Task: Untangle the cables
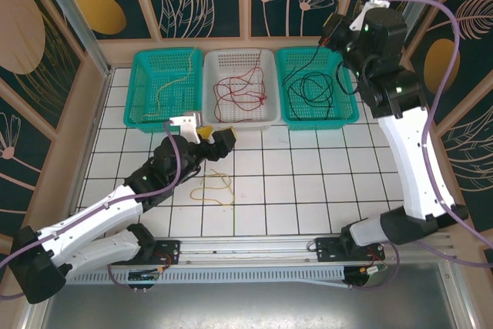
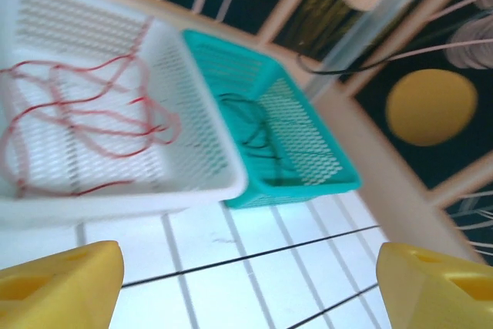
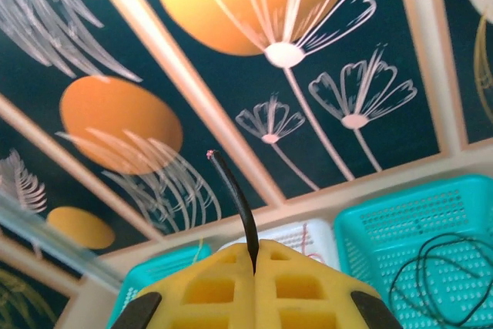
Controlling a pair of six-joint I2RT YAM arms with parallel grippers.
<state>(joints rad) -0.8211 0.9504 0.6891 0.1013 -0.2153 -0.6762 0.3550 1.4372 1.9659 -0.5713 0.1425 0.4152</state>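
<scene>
While the tiled table (image 1: 308, 182) is the largest thing, the sorting happens in three baskets along its far edge. These are a left teal basket (image 1: 142, 119) with a yellow wire (image 1: 160, 92), a white basket (image 1: 239, 121) with red cables (image 1: 243, 90), and a right teal basket (image 1: 323, 121) with black loops (image 1: 312, 88).

The right gripper (image 3: 256, 260) is high above that last basket. Its fingers are pressed together on the tip of a black cable (image 3: 241, 202), and the length of the cable hangs down toward the basket. I judge that the step in hand is to lay this cable inside. To do it well, the arm should come down slowly over the middle of the basket, so that the slack coils inside and does not fall over the rim. It should let go only when the tip is low.

The left gripper (image 1: 213, 135) has its fingers wide apart and holds nothing; it is just in front of the white basket. One loose yellow cable (image 1: 213, 188) lies on the tiles near it and is probably its next target. It is better to take this cable at one end, not in the middle of the loop.

I can read no brand, label or writing anywhere.
</scene>
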